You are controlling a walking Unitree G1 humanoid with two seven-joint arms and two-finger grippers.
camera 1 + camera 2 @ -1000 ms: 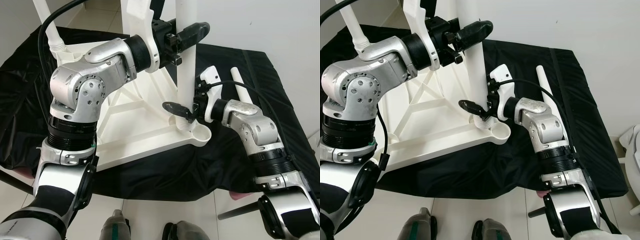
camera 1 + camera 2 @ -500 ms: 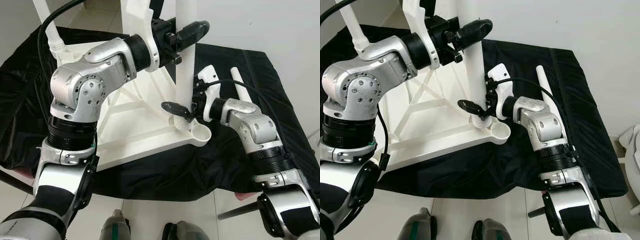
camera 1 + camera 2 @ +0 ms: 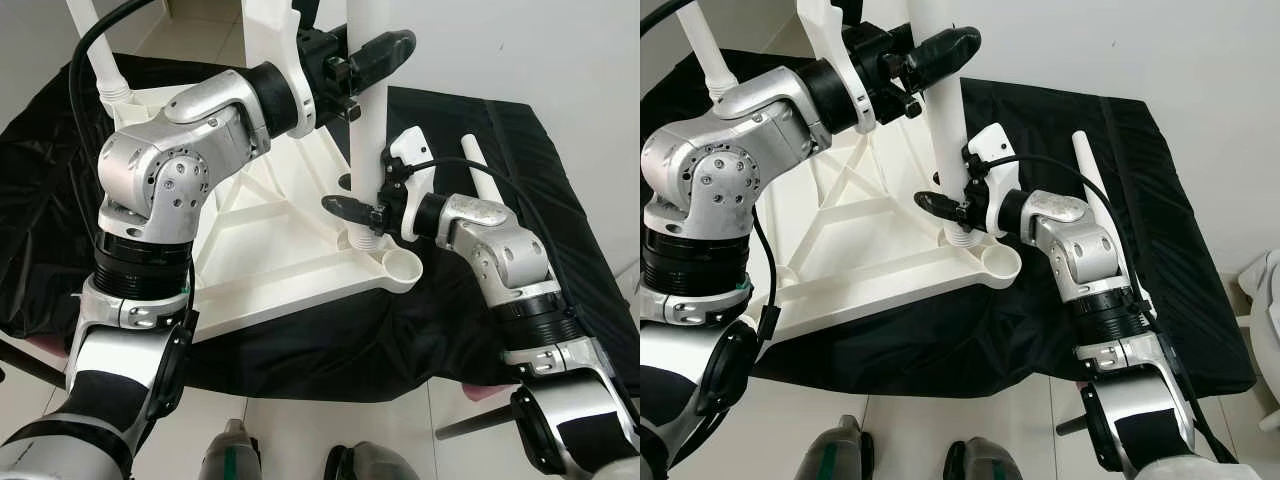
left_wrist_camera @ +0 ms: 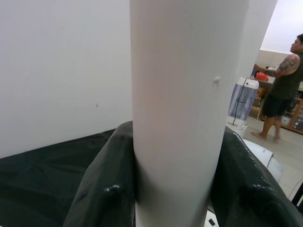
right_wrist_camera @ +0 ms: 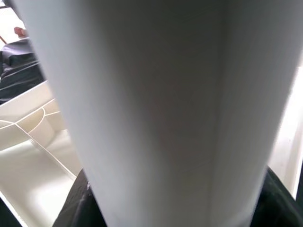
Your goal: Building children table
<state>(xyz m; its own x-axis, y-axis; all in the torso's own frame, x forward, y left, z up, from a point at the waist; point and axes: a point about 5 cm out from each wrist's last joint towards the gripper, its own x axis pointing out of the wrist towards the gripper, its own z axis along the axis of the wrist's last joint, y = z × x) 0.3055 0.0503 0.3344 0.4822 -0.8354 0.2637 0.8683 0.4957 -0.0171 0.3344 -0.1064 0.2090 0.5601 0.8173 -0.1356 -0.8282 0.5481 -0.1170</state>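
A white children's table top (image 3: 270, 250) lies upside down on a black cloth. A white table leg (image 3: 366, 120) stands upright at its near right corner, its threaded foot (image 3: 370, 240) at the corner socket. My left gripper (image 3: 365, 60) is shut on the leg high up; in the left wrist view both black fingers (image 4: 104, 184) press its sides. Lower down, my right gripper (image 3: 362, 212) is shut on the same leg just above the threads. The leg (image 5: 156, 109) fills the right wrist view.
A second white leg (image 3: 100, 70) stands at the far left corner, and a third leg (image 3: 488, 175) lies loose on the cloth (image 3: 560, 230) at the right. A round cup-shaped corner (image 3: 405, 268) sits beside the socket. A person (image 4: 281, 90) stands far off.
My right gripper has moved slightly up and to the left. The left gripper rose slightly with the leg.
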